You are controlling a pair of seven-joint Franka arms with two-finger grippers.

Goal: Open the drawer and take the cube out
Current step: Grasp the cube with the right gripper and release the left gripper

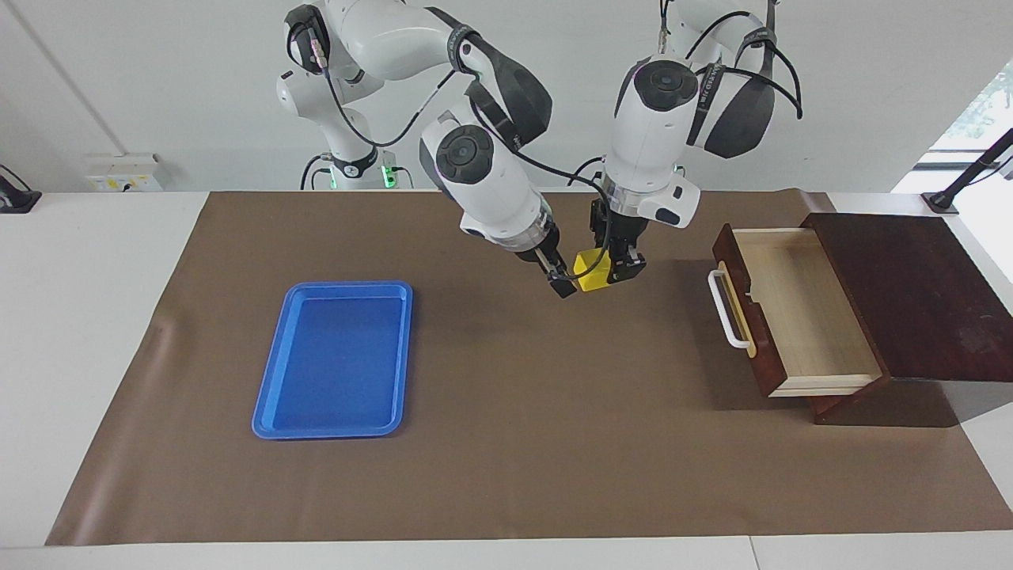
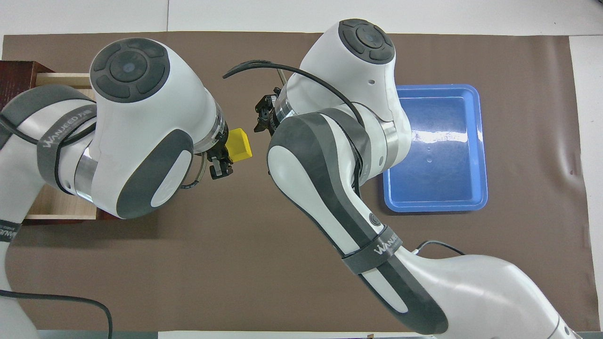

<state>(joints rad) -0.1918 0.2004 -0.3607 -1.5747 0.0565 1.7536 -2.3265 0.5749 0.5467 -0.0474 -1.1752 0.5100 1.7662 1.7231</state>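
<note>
- left gripper (image 1: 613,265) is clamped on the yellow cube (image 1: 592,271), holding it up over the brown mat (image 1: 506,443), between the blue tray (image 1: 332,360) and the drawer (image 1: 791,313)
- right gripper (image 1: 563,279) sits right beside the cube with its fingers spread wide, nothing in them
- drawer's pulled out of the dark wooden box (image 1: 918,293), white handle (image 1: 724,309) facing the cube
</note>
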